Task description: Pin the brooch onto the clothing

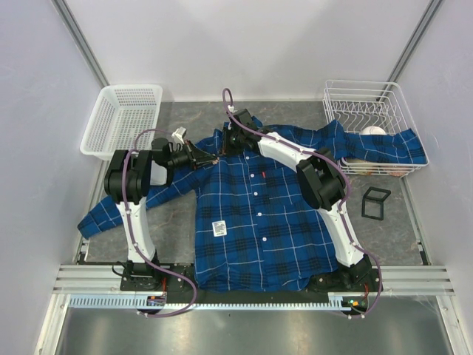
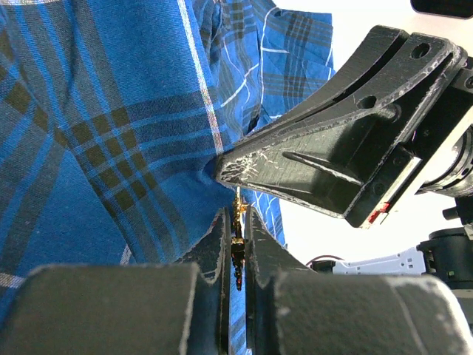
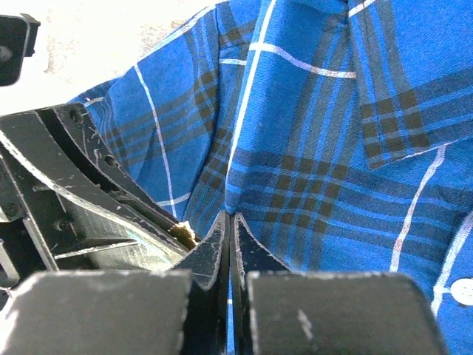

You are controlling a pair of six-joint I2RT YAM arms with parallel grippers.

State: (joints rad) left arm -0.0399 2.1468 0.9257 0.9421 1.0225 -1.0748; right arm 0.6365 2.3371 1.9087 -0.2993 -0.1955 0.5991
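Note:
The blue plaid shirt [image 1: 259,222] lies flat on the table, collar at the far side. My left gripper [image 2: 235,214] is shut on the small gold brooch [image 2: 238,240], held edge-on against the cloth near the shirt's left shoulder. In the top view the left gripper [image 1: 209,157] meets the right gripper [image 1: 229,145] beside the collar. My right gripper [image 3: 230,218] is shut on a pinched fold of the shirt [image 3: 310,148]. The brooch [image 3: 182,234] shows as a gold speck just left of the right gripper's fingers. It is only a tiny glint in the top view.
A white plastic basket [image 1: 122,118] stands at the back left. A wire rack [image 1: 369,103] stands at the back right, with the shirt's right sleeve [image 1: 384,148] draped over it. A black square frame [image 1: 375,203] lies right of the shirt.

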